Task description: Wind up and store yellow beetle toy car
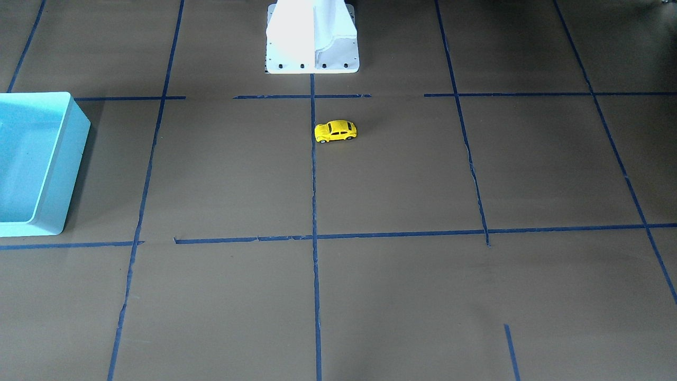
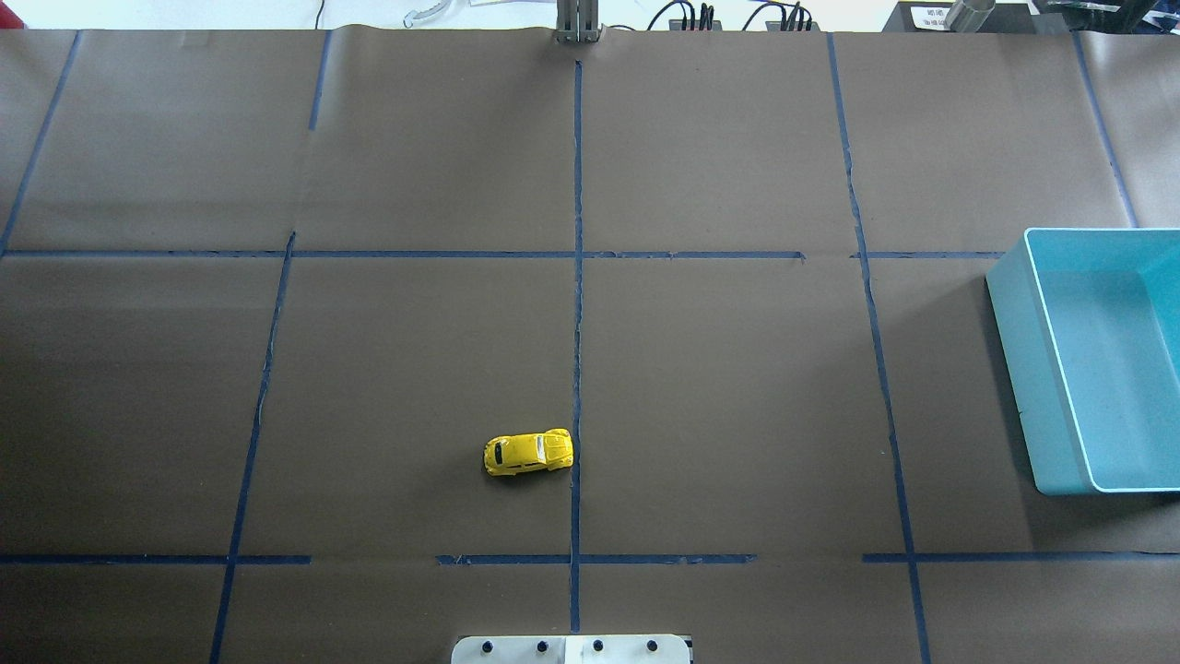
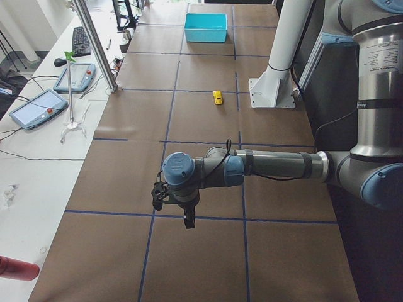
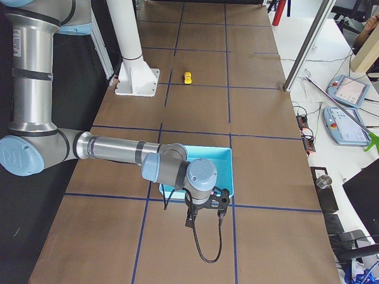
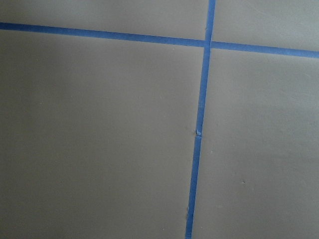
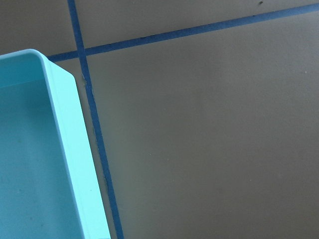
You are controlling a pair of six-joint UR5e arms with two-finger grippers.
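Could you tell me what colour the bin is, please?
Light blue bin, clearest in the overhead view.

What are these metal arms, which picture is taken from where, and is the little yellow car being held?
Six cameras, one moment. It is a robot with two jointed arms, each ending in a two-finger gripper. Two pictures look down on the table: one from behind the robot, one facing it, its white base at the top. Two look along the table from its ends: one shows the left arm and left gripper, the other the right arm and right gripper. Two come from cameras on the wrists: the left sees only paper and blue tape, the right a corner of the blue bin. The yellow toy car stands on its wheels near the base, far from the bin. Nothing holds it; both grippers hang above the table elsewhere.
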